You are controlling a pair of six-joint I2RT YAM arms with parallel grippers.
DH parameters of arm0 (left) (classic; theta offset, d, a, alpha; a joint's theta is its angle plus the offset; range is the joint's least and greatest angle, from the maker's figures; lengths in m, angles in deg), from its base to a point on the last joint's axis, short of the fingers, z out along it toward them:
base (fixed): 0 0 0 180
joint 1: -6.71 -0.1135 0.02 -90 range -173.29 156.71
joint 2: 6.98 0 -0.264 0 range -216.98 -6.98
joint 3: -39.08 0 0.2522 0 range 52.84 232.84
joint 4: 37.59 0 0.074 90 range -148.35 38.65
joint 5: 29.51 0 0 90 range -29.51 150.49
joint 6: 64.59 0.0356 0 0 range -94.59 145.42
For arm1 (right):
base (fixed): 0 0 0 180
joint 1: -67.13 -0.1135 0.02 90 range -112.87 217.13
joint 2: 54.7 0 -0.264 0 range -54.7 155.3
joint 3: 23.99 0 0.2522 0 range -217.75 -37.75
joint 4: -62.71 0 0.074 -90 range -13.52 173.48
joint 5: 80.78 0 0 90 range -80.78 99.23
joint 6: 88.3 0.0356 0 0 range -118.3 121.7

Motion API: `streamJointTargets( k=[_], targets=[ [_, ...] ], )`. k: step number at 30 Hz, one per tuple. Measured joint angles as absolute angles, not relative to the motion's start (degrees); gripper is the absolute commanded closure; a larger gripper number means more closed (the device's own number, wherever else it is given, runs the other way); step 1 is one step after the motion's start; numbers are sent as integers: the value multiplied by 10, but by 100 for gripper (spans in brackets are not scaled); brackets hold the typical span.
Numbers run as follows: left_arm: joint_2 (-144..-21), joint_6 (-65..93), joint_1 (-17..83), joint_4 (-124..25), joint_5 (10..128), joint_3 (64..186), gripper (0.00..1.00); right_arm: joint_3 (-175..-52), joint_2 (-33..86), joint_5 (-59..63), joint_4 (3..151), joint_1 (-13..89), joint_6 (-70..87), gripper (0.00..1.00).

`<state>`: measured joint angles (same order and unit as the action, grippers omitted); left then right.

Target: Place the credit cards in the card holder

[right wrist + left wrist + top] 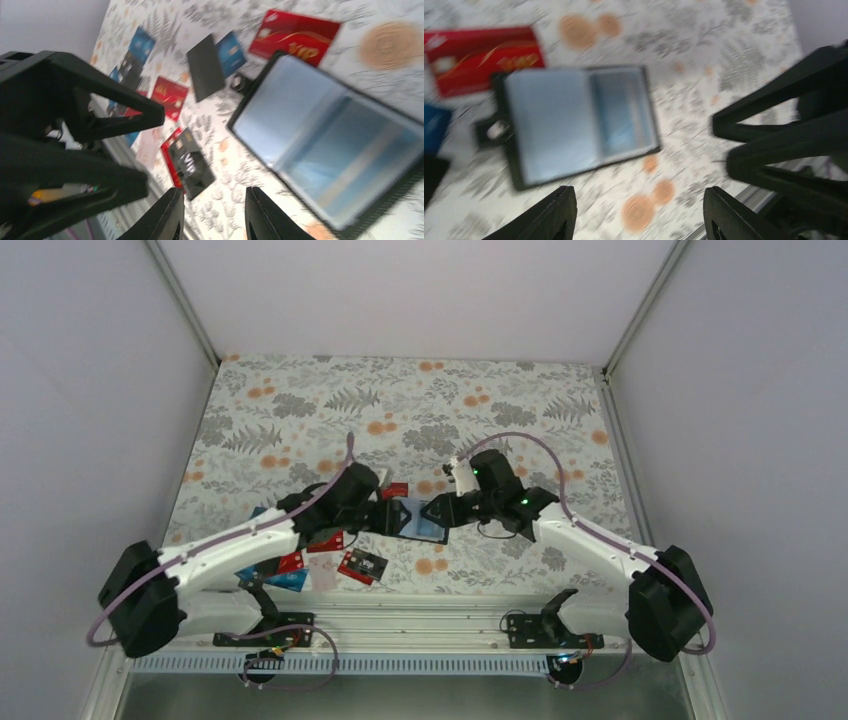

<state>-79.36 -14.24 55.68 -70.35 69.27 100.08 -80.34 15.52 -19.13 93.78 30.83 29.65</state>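
The card holder (420, 521) lies open on the floral cloth, grey-blue inside, between the two grippers. It also shows in the left wrist view (574, 120) and the right wrist view (335, 145). My left gripper (384, 515) is open and empty just left of it, above the cloth (639, 217). My right gripper (441, 510) is open and empty at its right edge (212, 220). A red card (395, 490) (484, 57) (295, 35) lies by the holder's far corner. A black card (205, 67), a blue card (231, 50) and a black-on-red pair (362, 565) (190, 167) lie to the left.
Several more red and blue cards (288, 570) lie under the left arm near the table's metal front rail (420, 615). The right gripper's fingers (784, 130) show in the left wrist view, the left gripper's fingers (90, 100) in the right wrist view. Grey walls stand on either side.
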Motion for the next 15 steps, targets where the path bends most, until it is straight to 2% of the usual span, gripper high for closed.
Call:
streamJointTargets(
  k=[8, 15],
  targets=[
    [-624, -241, 564, -874, 621, 895, 35, -822, 224, -214, 895, 204, 291, 69],
    [-539, -354, 568, -1029, 585, 880, 24, -896, 341, -219, 861, 133, 276, 70]
  ],
)
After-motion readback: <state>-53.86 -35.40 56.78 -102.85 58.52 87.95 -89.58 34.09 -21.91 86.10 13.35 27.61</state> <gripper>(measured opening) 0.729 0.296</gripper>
